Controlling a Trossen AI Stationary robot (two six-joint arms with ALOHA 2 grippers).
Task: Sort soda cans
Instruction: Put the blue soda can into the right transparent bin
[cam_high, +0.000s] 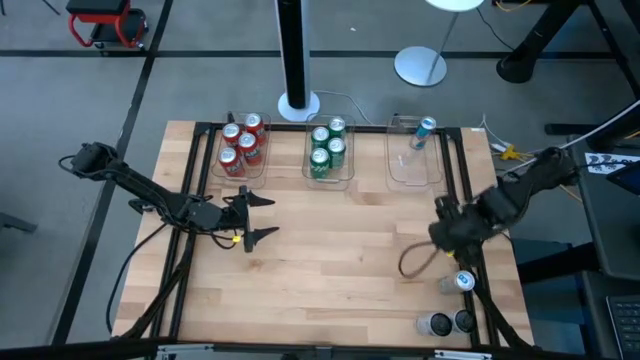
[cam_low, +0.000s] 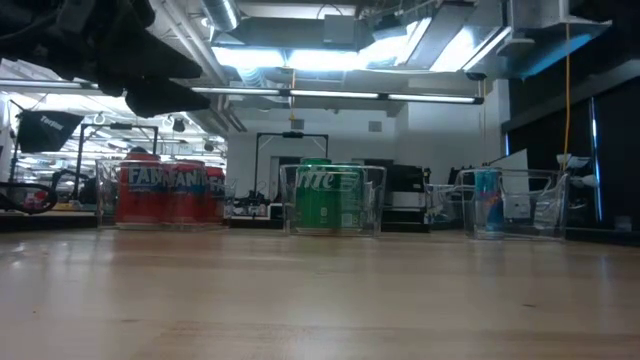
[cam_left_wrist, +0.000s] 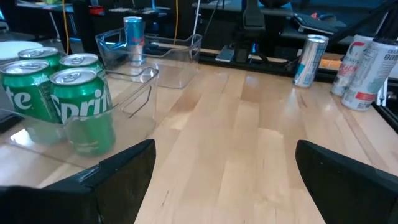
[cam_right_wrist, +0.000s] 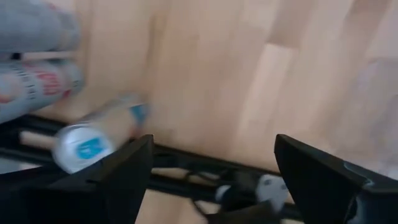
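Note:
Several red cans (cam_high: 241, 144) stand in the left clear bin and several green cans (cam_high: 328, 148) in the middle bin. One blue and silver can (cam_high: 424, 132) stands in the right bin. Three more cans stay at the near right corner: one (cam_high: 463, 281) and a pair (cam_high: 448, 322). My left gripper (cam_high: 262, 218) hangs open over the table, on the near side of the red bin. My right gripper (cam_high: 443, 232) is open above the table near the lone can (cam_right_wrist: 93, 140), touching nothing. The left wrist view shows the green cans (cam_left_wrist: 62, 93) close by.
The three clear bins (cam_high: 415, 175) line the far edge. A black frame rail (cam_high: 470, 200) runs along the table's right side, next to the loose cans. A looped cable (cam_high: 412, 262) lies near my right gripper. Bare wood (cam_high: 330, 260) fills the middle of the table.

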